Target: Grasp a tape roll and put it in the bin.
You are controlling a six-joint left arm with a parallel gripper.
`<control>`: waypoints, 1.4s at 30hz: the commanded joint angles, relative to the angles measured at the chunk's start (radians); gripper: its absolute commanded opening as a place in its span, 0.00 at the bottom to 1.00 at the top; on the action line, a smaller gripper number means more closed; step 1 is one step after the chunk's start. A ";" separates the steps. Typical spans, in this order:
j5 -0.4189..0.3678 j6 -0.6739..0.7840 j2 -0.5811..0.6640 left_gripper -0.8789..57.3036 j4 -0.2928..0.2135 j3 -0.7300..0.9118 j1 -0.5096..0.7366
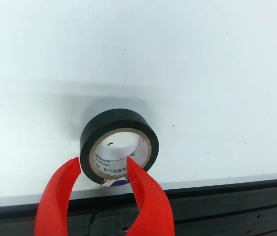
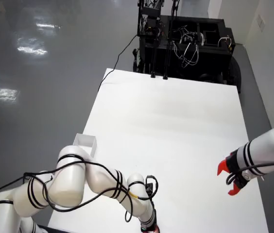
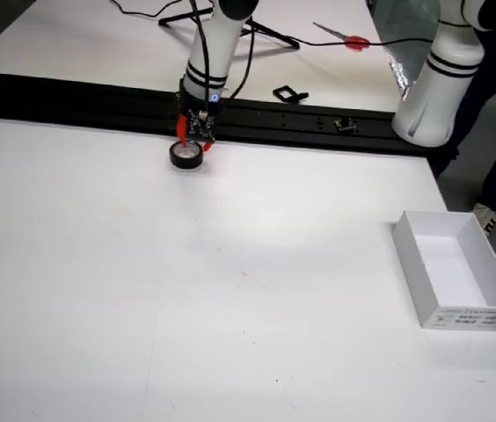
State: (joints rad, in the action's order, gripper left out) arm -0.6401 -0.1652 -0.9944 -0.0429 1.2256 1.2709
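A: In the view that rides on the gripper, what lies nearest?

B: The two red fingers (image 1: 55, 206) of the gripper (image 1: 103, 164), spread apart, in front of a black rail (image 1: 227, 201) that borders the white table (image 1: 178, 59).

A: And the tape roll (image 1: 119, 145)?

B: Black, lying near the table's edge just past the rail. One finger reaches into its core, the other sits outside its wall, so the wall stands between them. Whether either pad touches it cannot be told.

A: What surrounds it in the view from the side?

B: Bare table. The white bin (image 3: 455, 269) sits well apart, towards the right edge. Beyond the rail lie a small black clip (image 3: 288, 93) and a red-handled tool (image 3: 345, 38).

A: Anything in the way?

B: In the view from above, the working arm (image 2: 74, 187) hides the roll; a second arm (image 2: 265, 155) with red fingers hangs at the right.
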 commanded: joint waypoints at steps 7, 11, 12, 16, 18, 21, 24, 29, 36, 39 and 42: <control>0.045 0.027 -0.023 0.33 -0.002 0.048 0.005; 0.062 0.033 -0.015 0.30 -0.002 0.069 0.005; 0.065 0.035 -0.015 0.29 -0.002 0.072 0.005; 0.080 0.044 -0.015 0.28 -0.002 0.087 0.007; 0.083 0.047 -0.015 0.27 -0.002 0.091 0.008; 0.089 0.055 -0.015 0.19 0.001 0.091 0.008; 0.096 0.064 -0.015 0.05 0.001 0.091 0.010; 0.079 0.096 -0.016 0.00 0.005 0.087 0.011; 0.069 0.216 0.040 0.00 0.049 0.083 -0.035; 0.066 0.329 0.091 0.00 0.112 0.083 -0.074; 0.053 0.467 0.146 0.00 0.192 0.083 -0.125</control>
State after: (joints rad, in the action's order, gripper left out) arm -0.5669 -0.0432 -0.9913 -0.0277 1.3071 1.2664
